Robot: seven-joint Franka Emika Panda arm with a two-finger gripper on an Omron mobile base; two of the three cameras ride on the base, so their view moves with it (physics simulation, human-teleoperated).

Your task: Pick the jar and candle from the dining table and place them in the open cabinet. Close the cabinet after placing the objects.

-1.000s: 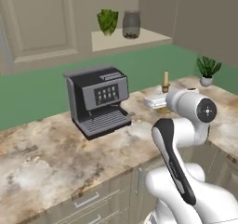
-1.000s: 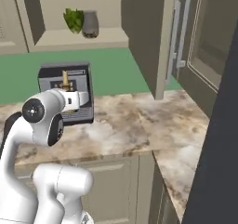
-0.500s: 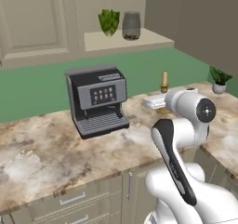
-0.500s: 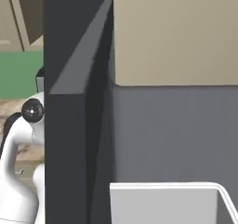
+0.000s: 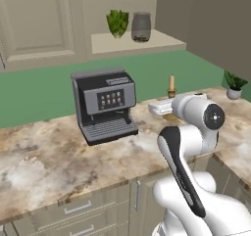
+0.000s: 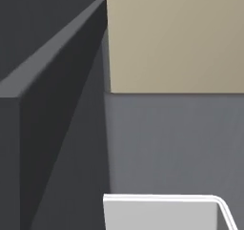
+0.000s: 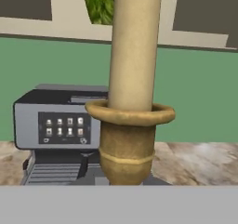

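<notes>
- Gripper (image 5: 169, 107) pinching slim cream candle on brass-gold holder (image 7: 132, 102), carrying it upright above marbled stone counter (image 5: 44, 156), nr black coffee machine (image 5: 105, 105).
- Tall stick risking tipping/clipping shelf (image 5: 137, 41) w/ grey glass jar (image 5: 141, 27).

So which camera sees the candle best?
The hand view: the candle stands upright and huge right in front, cream stick in its gold holder. The left base view shows the candle small and far, poking up behind the robot's arm. The right base view faces dark panels instead.
</notes>
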